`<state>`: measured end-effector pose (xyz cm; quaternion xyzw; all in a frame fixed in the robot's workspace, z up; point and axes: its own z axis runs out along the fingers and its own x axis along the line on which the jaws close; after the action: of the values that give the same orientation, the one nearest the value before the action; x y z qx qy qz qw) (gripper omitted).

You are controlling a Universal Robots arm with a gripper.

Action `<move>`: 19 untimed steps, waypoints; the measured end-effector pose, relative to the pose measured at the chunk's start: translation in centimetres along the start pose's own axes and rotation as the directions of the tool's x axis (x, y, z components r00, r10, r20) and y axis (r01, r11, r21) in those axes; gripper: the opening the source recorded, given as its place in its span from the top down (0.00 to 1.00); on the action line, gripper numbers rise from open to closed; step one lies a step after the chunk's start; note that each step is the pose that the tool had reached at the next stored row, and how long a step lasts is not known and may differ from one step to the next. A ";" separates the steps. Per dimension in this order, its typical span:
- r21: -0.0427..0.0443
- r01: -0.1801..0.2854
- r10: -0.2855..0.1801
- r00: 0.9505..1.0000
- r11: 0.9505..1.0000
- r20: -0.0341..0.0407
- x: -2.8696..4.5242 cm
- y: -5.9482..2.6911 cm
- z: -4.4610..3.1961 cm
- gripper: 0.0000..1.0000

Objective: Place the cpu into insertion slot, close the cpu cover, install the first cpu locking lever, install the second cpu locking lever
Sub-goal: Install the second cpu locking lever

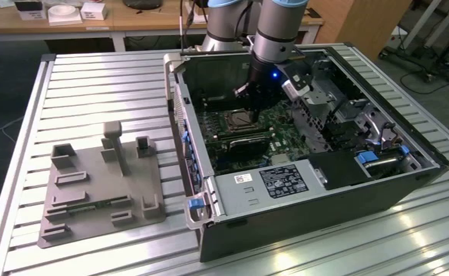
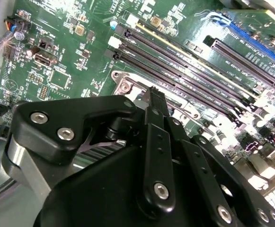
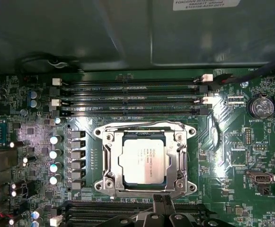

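Ribbed aluminium table (image 1: 93,92) fills the exterior view, slatted metal surface, shiny at lower right. On it, centre-right, an open black desktop computer case (image 1: 316,213) lying on its side, boxy sheet-metal shell. Inside the case: green motherboard (image 1: 286,138) across the middle, silver-grey power supply box (image 1: 274,181) with a white label at the lower front, blue plastic clips (image 1: 195,206) on the front edge, black and grey drive cage parts at right. Left of the case, a grey moulded fixture tray (image 1: 93,190) with upright posts and shallow pockets, matte plastic look.

Robot arm (image 1: 274,29), grey tube with blue cap rings, comes down from top centre into the case; gripper (image 1: 247,106) hangs right over the socket area of the board. In the second wrist view the gripper (image 2: 157,101) is black, bolted linkage plates, its fingers drawn together at the tip with nothing visibly between them.

First wrist view: motherboard (image 3: 232,142) with long dark memory slots (image 3: 132,99) above the socket. Cpu (image 3: 143,161), small flat square, silvery-grey top, sits seated in the socket at frame centre. Cpu cover (image 3: 146,127), thin silver metal frame with open centre, lies down around the chip. Gripper tip (image 3: 162,203) at bottom centre, just below the socket edge.
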<state>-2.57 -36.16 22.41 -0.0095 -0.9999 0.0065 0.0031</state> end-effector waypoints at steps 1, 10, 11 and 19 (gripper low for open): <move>0.000 0.000 0.000 1.000 1.000 0.000 0.00 -0.03 -0.09 0.90; 0.000 0.000 0.000 1.000 1.000 0.000 1.63 -0.56 -0.27 0.90; 0.000 0.000 0.000 1.000 1.000 0.000 1.91 -0.58 -0.26 0.90; 0.000 0.000 0.000 1.000 1.000 0.000 2.97 -0.74 -0.22 0.90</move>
<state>-5.56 -36.84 22.66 -0.0094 -0.9999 0.0064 0.0030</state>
